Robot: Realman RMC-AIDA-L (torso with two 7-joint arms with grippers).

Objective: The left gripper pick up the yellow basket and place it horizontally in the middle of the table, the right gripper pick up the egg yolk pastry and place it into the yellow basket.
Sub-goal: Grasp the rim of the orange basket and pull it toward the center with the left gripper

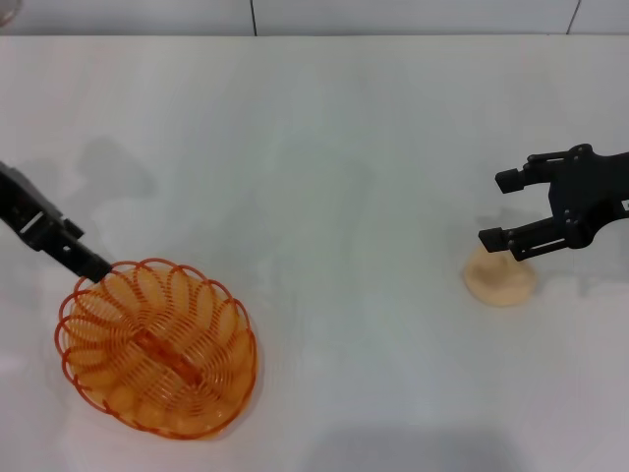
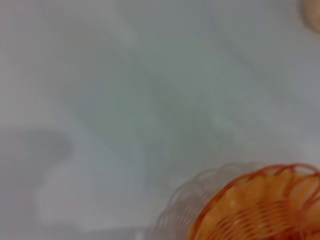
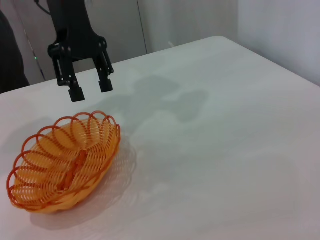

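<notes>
The yellow basket (image 1: 157, 349) sits upright on the white table (image 1: 324, 147) at the front left. It also shows in the right wrist view (image 3: 65, 162) and the left wrist view (image 2: 260, 210). My left gripper (image 1: 84, 258) is open and empty; in the right wrist view it (image 3: 91, 90) hovers just over the basket's far rim without touching it. The egg yolk pastry (image 1: 501, 280) lies on the table at the right. My right gripper (image 1: 497, 209) is open just above and behind it, its lower finger overlapping the pastry's top edge.
A grey wall (image 1: 295, 15) runs along the table's back edge. Bare white tabletop lies between the basket and the pastry. The pastry's edge shows in a corner of the left wrist view (image 2: 312, 12).
</notes>
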